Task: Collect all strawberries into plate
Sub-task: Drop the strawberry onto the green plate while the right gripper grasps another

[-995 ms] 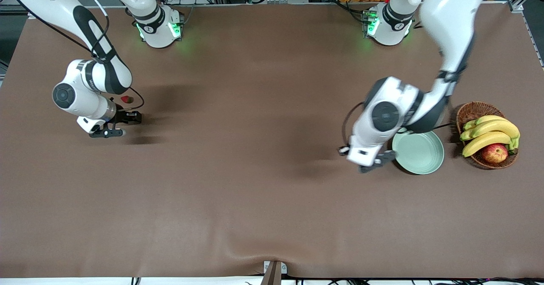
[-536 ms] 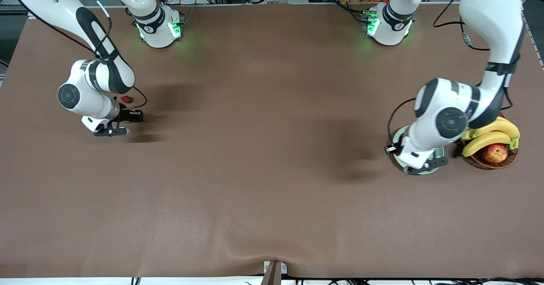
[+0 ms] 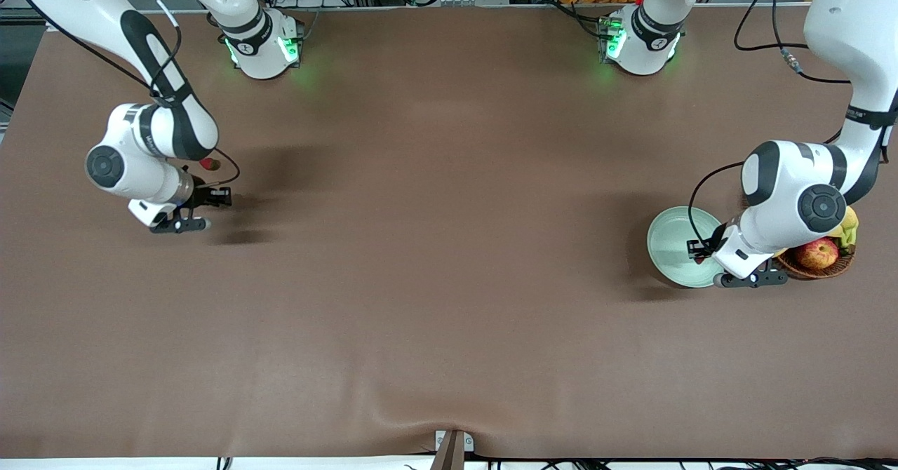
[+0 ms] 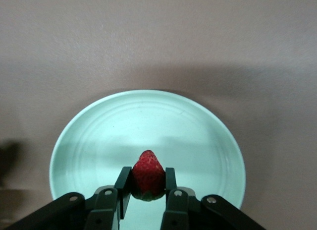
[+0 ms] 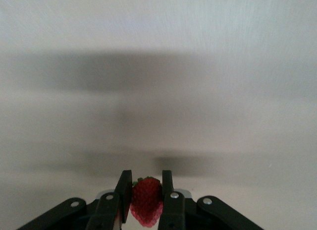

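The pale green plate (image 3: 670,242) lies toward the left arm's end of the table. My left gripper (image 3: 701,249) hangs over the plate's middle. In the left wrist view that gripper (image 4: 147,179) is shut on a red strawberry (image 4: 147,171), with the plate (image 4: 148,121) under it. Toward the right arm's end, my right gripper (image 3: 219,197) is low over the cloth. The right wrist view shows it (image 5: 146,199) shut on a second strawberry (image 5: 146,202). A third strawberry (image 3: 209,164) lies on the table beside the right arm's wrist, partly hidden by it.
A brown wicker basket (image 3: 807,270) stands right beside the plate, partly under the left arm. It holds an apple (image 3: 817,252) and bananas (image 3: 850,226). A brown cloth (image 3: 435,245) covers the table.
The left arm swung across the plate toward the basket, carrying its strawberry, and now holds it over the plate's middle. The right gripper closed on a strawberry and shifted slightly.
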### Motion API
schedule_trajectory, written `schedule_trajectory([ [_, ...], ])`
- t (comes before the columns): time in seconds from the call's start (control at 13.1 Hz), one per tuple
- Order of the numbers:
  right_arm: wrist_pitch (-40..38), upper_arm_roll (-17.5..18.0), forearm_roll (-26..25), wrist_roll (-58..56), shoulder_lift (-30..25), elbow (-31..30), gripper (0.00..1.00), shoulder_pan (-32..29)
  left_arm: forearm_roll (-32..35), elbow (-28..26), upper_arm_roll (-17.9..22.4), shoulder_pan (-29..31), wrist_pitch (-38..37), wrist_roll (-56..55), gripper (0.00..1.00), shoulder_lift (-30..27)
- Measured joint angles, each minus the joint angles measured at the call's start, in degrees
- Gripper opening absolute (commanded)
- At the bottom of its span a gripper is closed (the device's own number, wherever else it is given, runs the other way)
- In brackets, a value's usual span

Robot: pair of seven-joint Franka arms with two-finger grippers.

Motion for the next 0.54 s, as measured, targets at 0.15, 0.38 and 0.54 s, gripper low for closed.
schedule_trajectory([
  [0.15,-5.5,0.1,3.6,1.4,0.2,6.7,0.0,2.3,2.4,0.0,-0.1,0.0,1.2,0.3,0.73,1.4],
  [0.38,-8.9,0.2,7.8,5.5,3.8,16.7,0.0,5.6,4.1,0.7,-0.1,0.5,2.4,1.1,1.0,1.3],
  [0.54,-9.1,0.2,12.8,9.2,8.5,23.6,0.0,8.1,4.1,1.7,-0.2,1.3,2.3,3.0,1.0,-0.9],
])
